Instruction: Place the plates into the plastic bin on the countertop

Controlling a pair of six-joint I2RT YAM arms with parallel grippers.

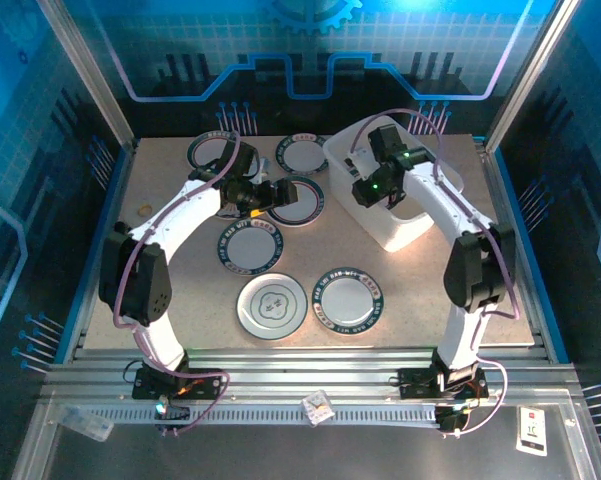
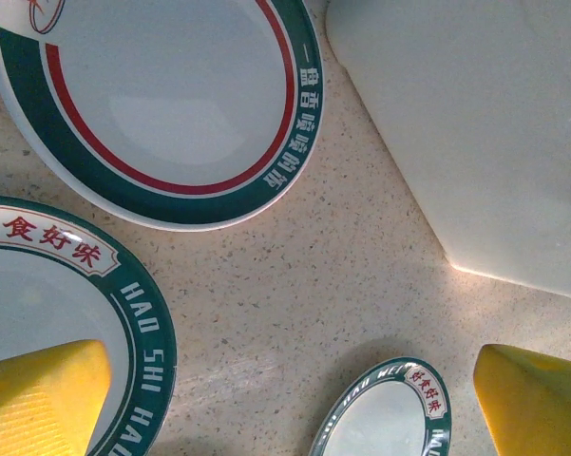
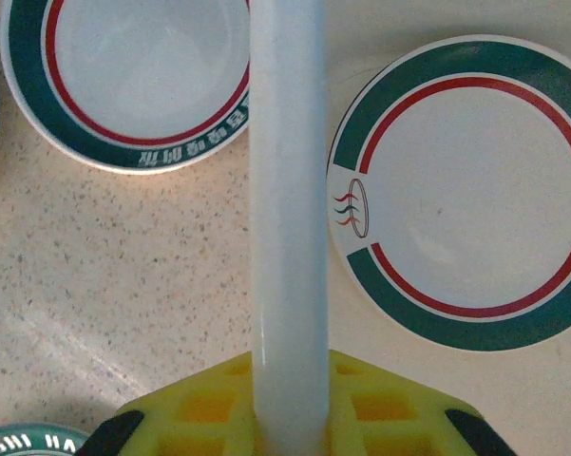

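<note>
Several plates with green rims lie on the countertop point(image 1: 180, 290): two at the back point(image 1: 213, 153) point(image 1: 303, 154), two in the middle point(image 1: 250, 246) and two in front point(image 1: 272, 305) point(image 1: 348, 299). My left gripper point(image 1: 277, 193) point(image 2: 285, 408) is open above bare countertop, at the edge of a plate point(image 1: 302, 203), with plates point(image 2: 161, 104) point(image 2: 47, 313) around it. My right gripper point(image 1: 372, 190) point(image 3: 287, 418) is shut on the upright wall point(image 3: 287, 190) of the plastic bin point(image 1: 405, 225) point(image 2: 475, 123). A red-ringed plate point(image 3: 466, 190) lies inside the bin, right of that wall.
A small plain disc point(image 1: 143, 211) sits near the countertop's left edge. The blue frame point(image 1: 88, 270) borders the surface on both sides, and a glass back wall closes it behind. A plate point(image 3: 138, 76) lies just outside the bin's wall.
</note>
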